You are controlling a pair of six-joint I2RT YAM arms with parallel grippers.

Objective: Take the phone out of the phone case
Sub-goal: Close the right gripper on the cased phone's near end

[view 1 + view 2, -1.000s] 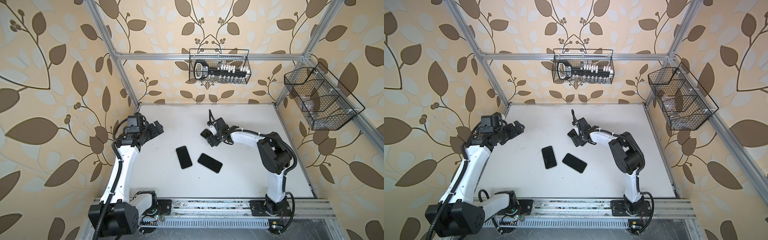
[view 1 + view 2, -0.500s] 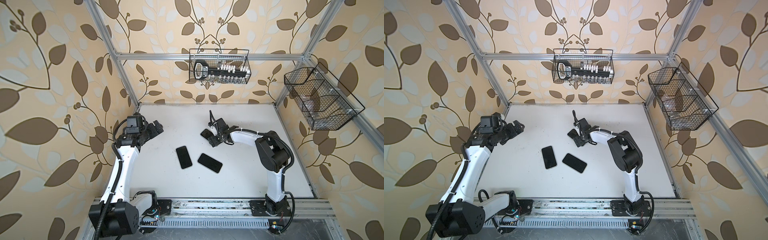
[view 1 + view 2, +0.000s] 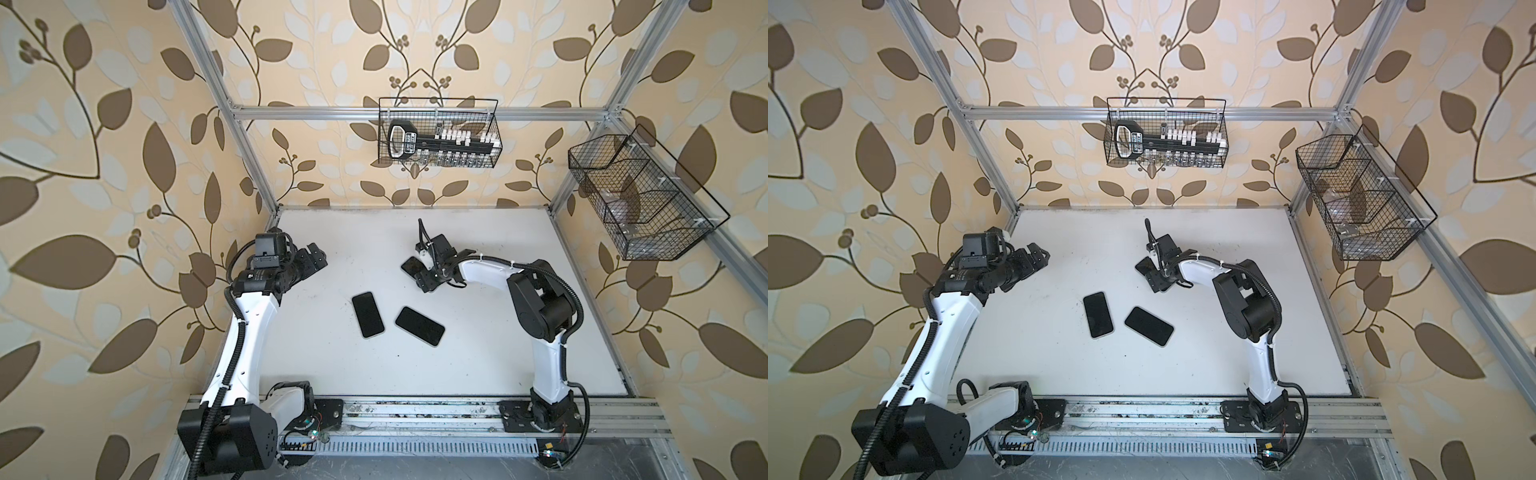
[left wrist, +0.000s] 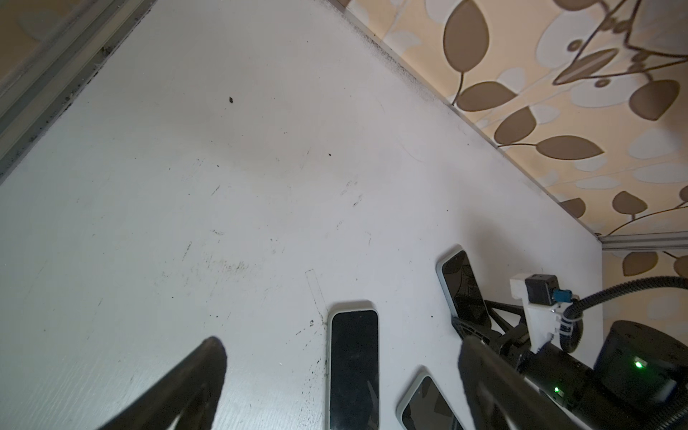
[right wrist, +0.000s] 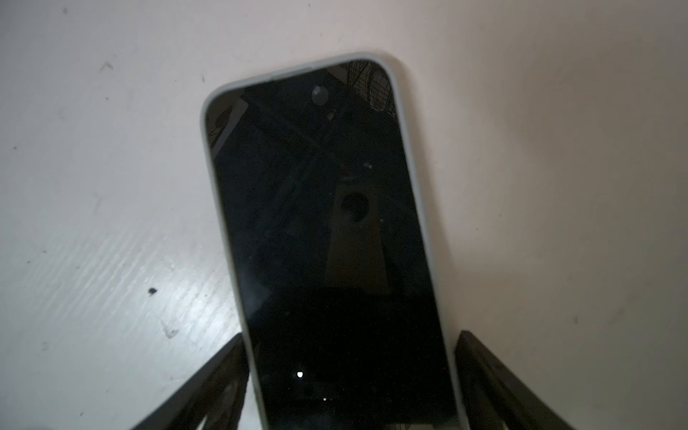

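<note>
On the flat white counter [image 3: 478, 365], dark glass-fronted phone in a pale case [image 3: 367, 314] at centre of both top views, second cased phone [image 3: 419, 326] just right of it, third cased phone [image 3: 409, 266] above them, one end between the black right gripper [image 5: 350, 342] fingers, black left gripper [image 3: 315, 257] at centre left, apart.

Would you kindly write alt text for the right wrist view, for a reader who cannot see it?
A dark-screened phone in a pale phone case lies face up on the white table, its near end between the right gripper's two black fingers; whether they grip it is unclear.
</note>
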